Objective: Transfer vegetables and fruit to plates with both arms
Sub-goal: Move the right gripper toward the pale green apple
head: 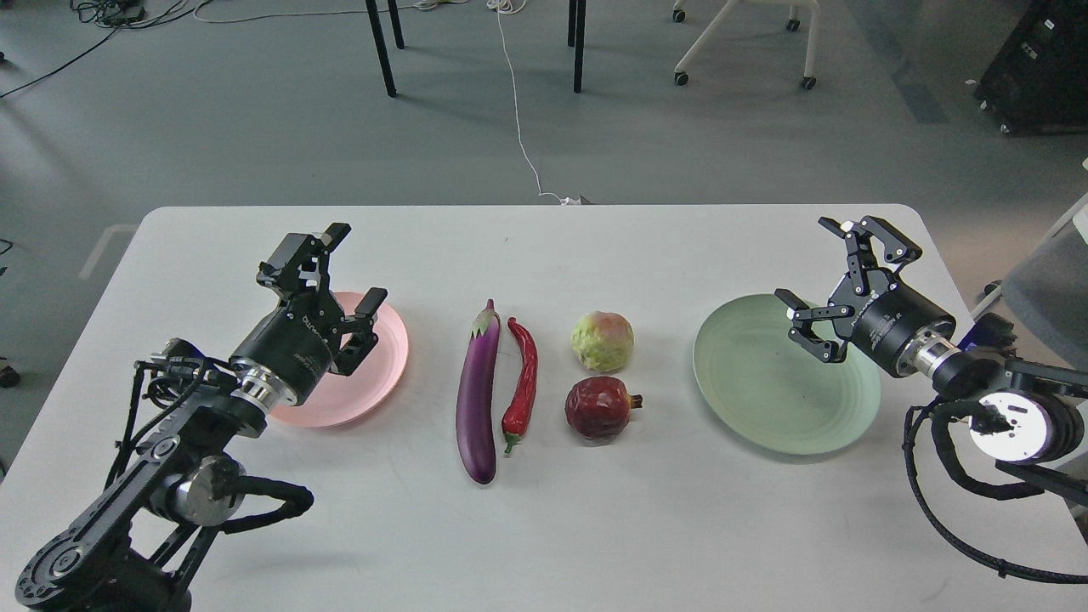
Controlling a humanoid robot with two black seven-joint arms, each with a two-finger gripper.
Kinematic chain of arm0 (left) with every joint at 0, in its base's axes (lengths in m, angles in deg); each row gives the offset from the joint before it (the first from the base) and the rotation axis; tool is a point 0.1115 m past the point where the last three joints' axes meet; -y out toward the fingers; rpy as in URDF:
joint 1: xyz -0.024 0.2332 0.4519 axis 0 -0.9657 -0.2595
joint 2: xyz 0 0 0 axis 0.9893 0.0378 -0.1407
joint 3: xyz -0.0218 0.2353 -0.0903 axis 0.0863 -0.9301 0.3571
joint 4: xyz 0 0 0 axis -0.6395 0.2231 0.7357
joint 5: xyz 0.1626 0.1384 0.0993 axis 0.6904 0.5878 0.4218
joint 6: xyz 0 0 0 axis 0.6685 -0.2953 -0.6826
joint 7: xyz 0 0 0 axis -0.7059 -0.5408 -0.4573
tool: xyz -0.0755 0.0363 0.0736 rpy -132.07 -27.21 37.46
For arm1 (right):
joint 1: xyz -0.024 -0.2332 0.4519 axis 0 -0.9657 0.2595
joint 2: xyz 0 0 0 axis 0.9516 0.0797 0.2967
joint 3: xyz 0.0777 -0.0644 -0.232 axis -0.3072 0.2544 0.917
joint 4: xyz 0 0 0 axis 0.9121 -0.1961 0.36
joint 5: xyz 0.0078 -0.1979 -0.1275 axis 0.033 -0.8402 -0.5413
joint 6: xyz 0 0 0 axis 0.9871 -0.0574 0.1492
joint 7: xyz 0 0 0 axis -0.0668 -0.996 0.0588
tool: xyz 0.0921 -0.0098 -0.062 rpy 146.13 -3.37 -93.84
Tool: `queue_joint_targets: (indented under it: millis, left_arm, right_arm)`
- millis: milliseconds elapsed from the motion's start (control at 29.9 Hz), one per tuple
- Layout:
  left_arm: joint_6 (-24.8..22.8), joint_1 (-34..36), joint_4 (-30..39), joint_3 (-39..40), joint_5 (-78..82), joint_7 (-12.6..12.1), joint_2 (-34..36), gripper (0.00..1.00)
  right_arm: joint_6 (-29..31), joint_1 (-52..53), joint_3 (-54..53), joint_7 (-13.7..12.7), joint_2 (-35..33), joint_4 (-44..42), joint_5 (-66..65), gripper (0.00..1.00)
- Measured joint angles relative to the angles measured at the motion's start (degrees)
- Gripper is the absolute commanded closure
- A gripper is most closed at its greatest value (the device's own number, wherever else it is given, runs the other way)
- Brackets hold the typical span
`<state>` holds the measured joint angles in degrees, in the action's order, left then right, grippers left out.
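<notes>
Both the left gripper over the pink plate and the right gripper over the green plate hang spread apart and empty, the eggplant, chili, yellow-green fruit and pomegranate lying between the plates.

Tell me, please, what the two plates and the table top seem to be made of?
Pink plate: probably matte plastic or melamine; flat, even colour without glare. Green plate: likely the same, with faint moulded concentric rings and a dull sheen. Table: smooth white laminate or coated board, it seems; rounded corners and soft reflections.
</notes>
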<state>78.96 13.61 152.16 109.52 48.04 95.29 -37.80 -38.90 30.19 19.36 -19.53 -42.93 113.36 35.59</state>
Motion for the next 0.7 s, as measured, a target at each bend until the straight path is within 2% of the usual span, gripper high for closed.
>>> queue_joint_targets:
  millis: [167,267,501,602,702]
  left_arm:
    - [0.00,0.21,-0.09,-0.40,-0.02,0.50,0.16,0.02]
    - [-0.09,0.30,-0.09,-0.41,-0.50,0.49,0.33,0.02]
    - [-0.49,0.48,-0.09,-0.14,-0.39,0.65,1.09,0.02]
    - [-0.54,0.48,0.14,-0.05,-0.40,0.73,1.17,0.02]
    - [-0.56,0.49,0.37,-0.06,-0.44,0.76,1.20,0.02]
  right_arm:
    - [0.18,0.69,0.13,0.00,-0.60,-0.14,-3.21,0.01]
    - [0.24,3.45,0.11,0.00,-0.77,-0.46,-9.37,0.01]
    - [0.74,16.45,0.87,0.01,-0.08,-2.34,-40.73,0.01]
    - [1.06,22.49,3.74,0.01,2.89,-3.40,-54.86,0.01]
    - [1.15,29.62,10.95,0.01,8.14,-5.06,-68.57,0.01]
